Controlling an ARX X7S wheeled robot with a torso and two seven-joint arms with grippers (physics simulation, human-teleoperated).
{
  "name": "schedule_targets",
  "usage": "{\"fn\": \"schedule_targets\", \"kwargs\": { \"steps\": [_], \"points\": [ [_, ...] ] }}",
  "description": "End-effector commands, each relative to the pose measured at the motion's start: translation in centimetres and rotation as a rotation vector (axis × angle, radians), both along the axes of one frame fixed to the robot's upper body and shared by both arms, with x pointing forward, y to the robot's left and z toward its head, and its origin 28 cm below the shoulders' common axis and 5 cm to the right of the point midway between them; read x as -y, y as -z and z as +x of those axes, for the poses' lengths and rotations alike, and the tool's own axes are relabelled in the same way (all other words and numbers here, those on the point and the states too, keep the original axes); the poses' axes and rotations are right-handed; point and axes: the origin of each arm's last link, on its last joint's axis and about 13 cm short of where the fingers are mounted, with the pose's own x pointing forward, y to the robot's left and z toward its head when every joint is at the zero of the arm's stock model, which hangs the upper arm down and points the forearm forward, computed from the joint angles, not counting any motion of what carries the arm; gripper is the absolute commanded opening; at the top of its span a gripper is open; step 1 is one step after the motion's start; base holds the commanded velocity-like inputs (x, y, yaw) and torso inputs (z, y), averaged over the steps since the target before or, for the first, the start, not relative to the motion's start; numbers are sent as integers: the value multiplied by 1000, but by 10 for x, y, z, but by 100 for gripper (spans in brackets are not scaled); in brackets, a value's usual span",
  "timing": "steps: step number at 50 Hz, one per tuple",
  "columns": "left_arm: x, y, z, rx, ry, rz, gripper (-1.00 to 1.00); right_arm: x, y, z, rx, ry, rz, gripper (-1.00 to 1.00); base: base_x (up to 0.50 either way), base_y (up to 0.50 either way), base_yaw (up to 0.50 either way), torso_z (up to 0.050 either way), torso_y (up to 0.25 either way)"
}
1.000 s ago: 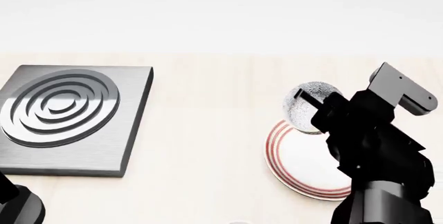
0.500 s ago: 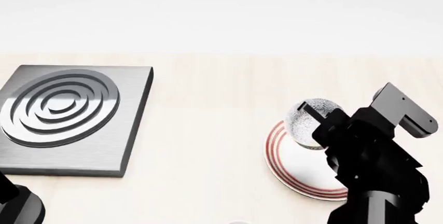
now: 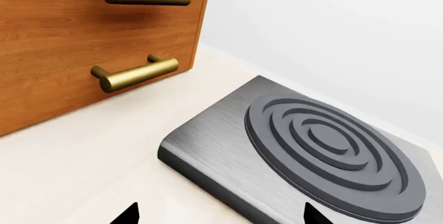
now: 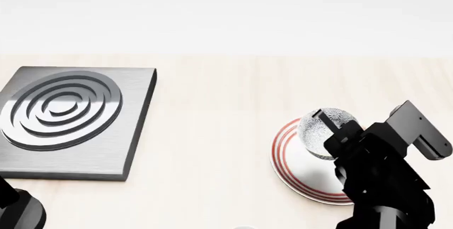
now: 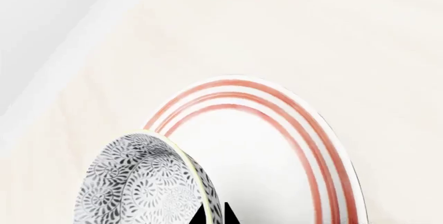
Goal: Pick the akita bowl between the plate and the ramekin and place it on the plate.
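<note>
Item: bowl [image 4: 322, 132], pinched by its rim in your right end effector [image 4: 338, 128], hanging tilted above the plate's [image 4: 301, 172] far rim, ready for lowering. Left end effector: open and empty.

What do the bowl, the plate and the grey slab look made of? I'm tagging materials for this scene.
The akita bowl looks like glazed ceramic: a fine grey-and-white printed pattern and a thin pale rim. The plate also looks like glossy ceramic, smooth white with red painted rings. The grey slab looks like brushed metal, with fine straight streaks and a soft sheen. As renders, these are only appearances.
</note>
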Motion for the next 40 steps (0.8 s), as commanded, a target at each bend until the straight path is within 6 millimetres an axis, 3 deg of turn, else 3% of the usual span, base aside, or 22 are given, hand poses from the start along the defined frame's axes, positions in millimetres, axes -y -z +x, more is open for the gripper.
{"fn": "schedule_targets", "kwargs": {
  "steps": [1, 40],
  "points": [
    [0, -1, 0, 0, 0, 0, 100, 1, 0, 1, 20, 39, 31, -100, 0, 0, 0, 0, 0],
    [0, 0, 0, 1, -2, -1, 100, 1, 9, -3, -22, 45, 21, -100, 0, 0, 0, 0, 0]
  ]
}}
